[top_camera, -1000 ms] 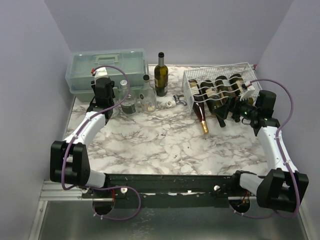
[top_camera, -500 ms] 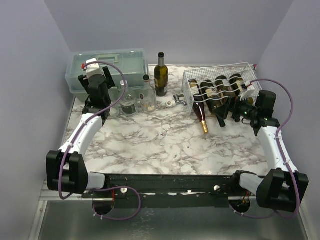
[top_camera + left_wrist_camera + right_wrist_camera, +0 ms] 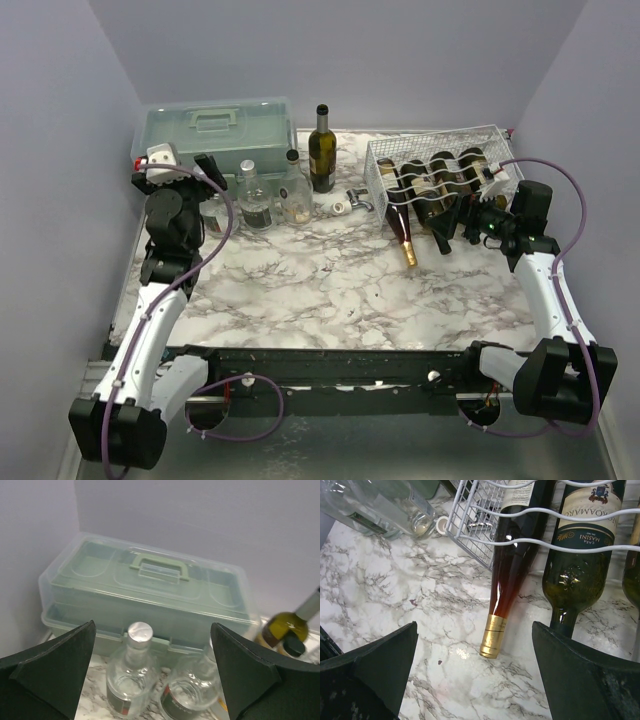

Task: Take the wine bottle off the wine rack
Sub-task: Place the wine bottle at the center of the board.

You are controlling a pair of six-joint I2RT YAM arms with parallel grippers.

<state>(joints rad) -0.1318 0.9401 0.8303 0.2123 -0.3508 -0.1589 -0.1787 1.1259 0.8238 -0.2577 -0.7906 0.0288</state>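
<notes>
Wine rack [image 3: 440, 140]: white wire, at the far right of the table [image 3: 320, 290]. Several bottles lie in its wavy cradles, necks pointing near and slightly right.

Wine bottle [image 3: 512, 565]: reddish glass, gold cap, in the leftmost cradle. Its body is under the wires, its neck sticks out past the rack's near edge, and the cap is down at the marble top. Just right of it lies a dark green bottle [image 3: 577, 570], also in the rack with its neck out.

Right gripper [image 3: 475, 675]: raised above the protruding necks. Its jaws are spread wide with nothing between them. From the wrist view the gold cap lies in line with the gap, untouched.

Left gripper [image 3: 152, 675]: far left and raised, jaws wide, empty. It faces the pale green toolbox [image 3: 145, 590], which sits against the far wall.

A clear bottle with silver cap [image 3: 132, 680] and a second clear bottle [image 3: 192, 687] stand upright side by side, just near of the toolbox.

An olive bottle [image 3: 321, 150] stands upright between the toolbox and the rack.

Small pale bits lie on the marble left of the rack, too small to identify.
</notes>
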